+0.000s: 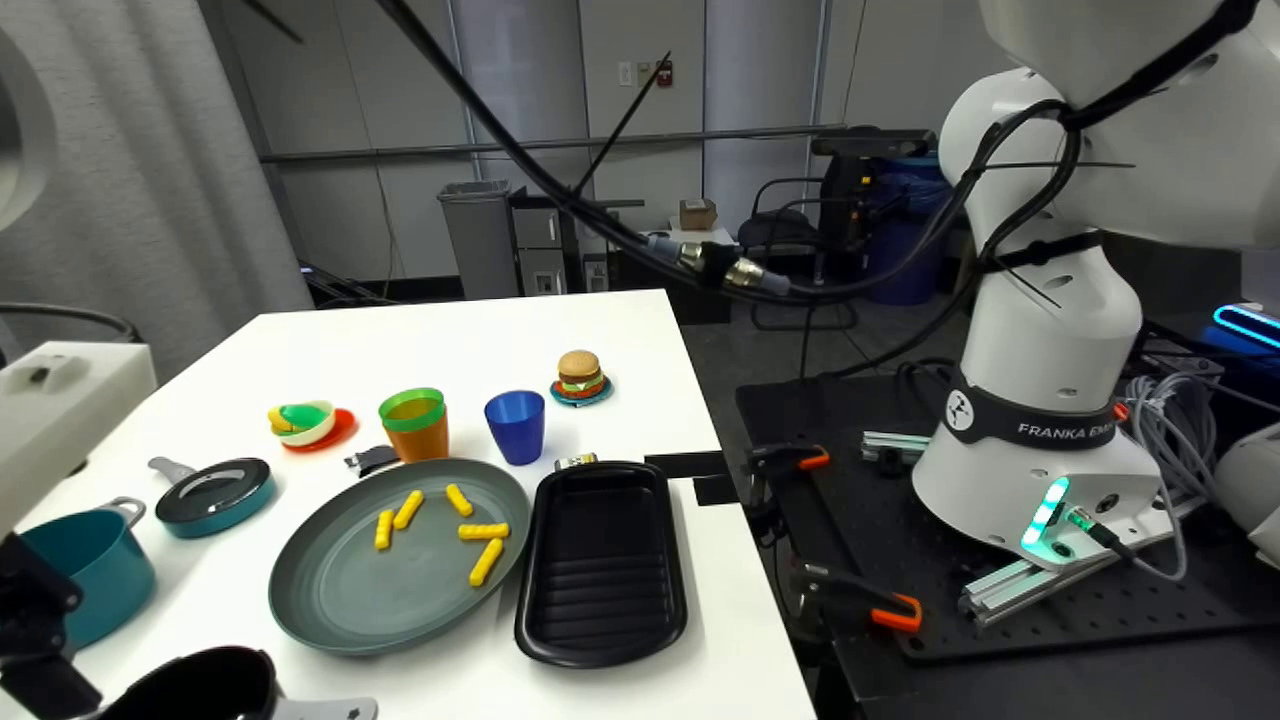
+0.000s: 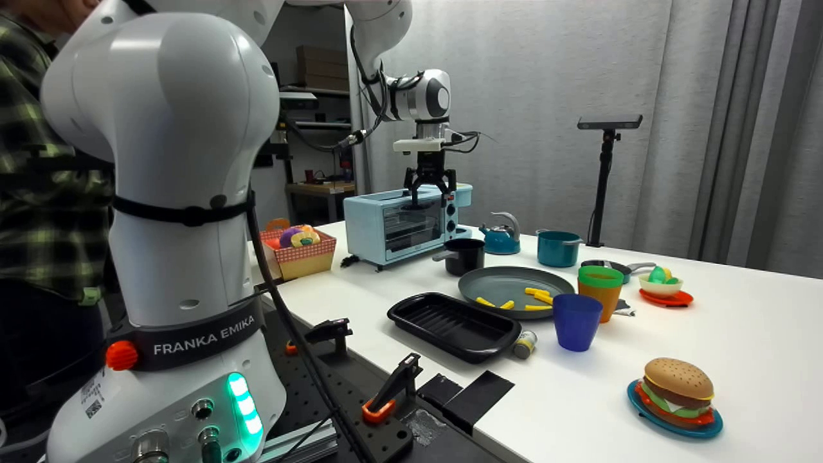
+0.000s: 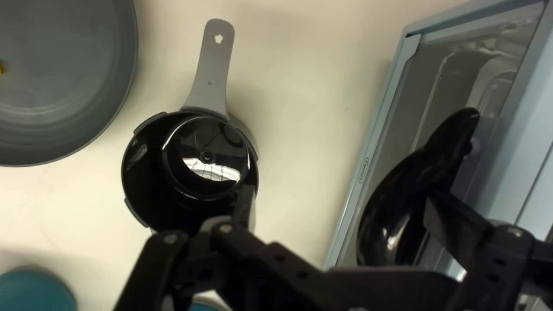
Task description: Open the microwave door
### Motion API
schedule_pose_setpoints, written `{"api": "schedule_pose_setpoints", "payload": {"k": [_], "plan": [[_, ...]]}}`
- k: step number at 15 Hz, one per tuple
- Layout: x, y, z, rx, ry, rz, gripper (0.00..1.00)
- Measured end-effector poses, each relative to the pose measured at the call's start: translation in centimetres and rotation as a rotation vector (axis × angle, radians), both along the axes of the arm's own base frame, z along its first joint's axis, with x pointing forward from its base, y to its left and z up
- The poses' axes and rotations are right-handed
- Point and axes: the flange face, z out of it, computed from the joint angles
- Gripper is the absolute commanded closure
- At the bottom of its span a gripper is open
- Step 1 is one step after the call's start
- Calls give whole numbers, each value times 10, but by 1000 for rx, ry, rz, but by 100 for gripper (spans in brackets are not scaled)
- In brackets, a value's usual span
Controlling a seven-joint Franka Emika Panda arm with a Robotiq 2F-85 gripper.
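Observation:
The light blue microwave (image 2: 366, 228), a small oven with a glass front door (image 2: 411, 226), stands at the back of the table in an exterior view. Its door looks shut. In the wrist view the door's blue frame (image 3: 365, 166) and its black curved handle (image 3: 391, 203) show at the right. My gripper (image 2: 429, 200) points down at the door's top edge, fingers apart. In the wrist view the open gripper (image 3: 343, 209) has the handle between its fingers, close to the right finger; I cannot tell whether they touch. Part of the gripper (image 1: 40, 630) shows at an exterior view's left edge.
A black pot (image 2: 466, 257) with a grey handle stands just in front of the microwave, below the left finger in the wrist view (image 3: 144, 185). A grey plate (image 1: 390, 600), a black tray (image 1: 600, 560), a teal kettle (image 2: 501, 241) and a toy basket (image 2: 308, 260) stand around.

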Motion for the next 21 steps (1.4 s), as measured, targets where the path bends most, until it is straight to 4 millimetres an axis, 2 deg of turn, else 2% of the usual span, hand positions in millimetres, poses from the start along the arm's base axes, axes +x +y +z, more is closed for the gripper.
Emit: {"api": "schedule_pose_setpoints", "payload": {"k": [12,21], "plan": [[13,-7,-3,31,-72,-156,0],[6,-15,-29,7,-33,-207,0]]}}
